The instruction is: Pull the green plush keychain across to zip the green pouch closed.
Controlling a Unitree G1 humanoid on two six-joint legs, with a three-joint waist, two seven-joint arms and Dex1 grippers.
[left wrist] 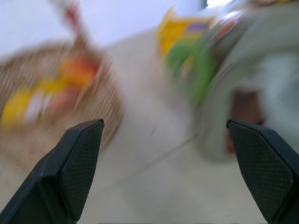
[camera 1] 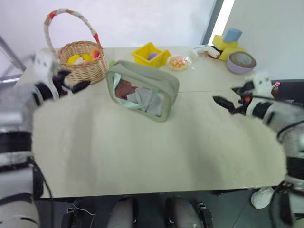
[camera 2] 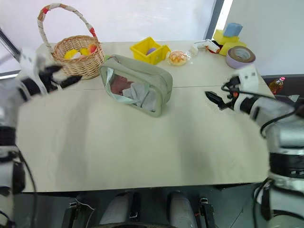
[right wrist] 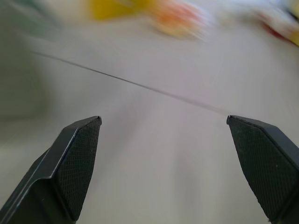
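Bare worktop (camera 1: pixel 142 156) up front, and above its two ends both arms hover with nothing in hand. The left gripper (camera 1: pixel 76 81) is spread wide and released, its fingers (left wrist: pixel 77 163) far apart in the wrist view. It sits just in front of the wicker basket (camera 1: pixel 85 66) and aims inward toward the green pouch (camera 1: pixel 142 90). The right gripper (camera 2: pixel 216 99) is equally spread and empty, well apart from the pouch on the other side.

Out from the left gripper, then: the pouch stands mid-worktop, its long axis slanting from the far left corner, beside the basket, down toward the near right. The green plush keychain (camera 1: pixel 112 63) looks to be the bright lime fleck at that far left corner, though it is small and hard to make out.

So the left gripper is clearly nearer the keychain. By my reckoning the pull must run along the pouch's top toward the right-hand end, with the right gripper free to steady it.
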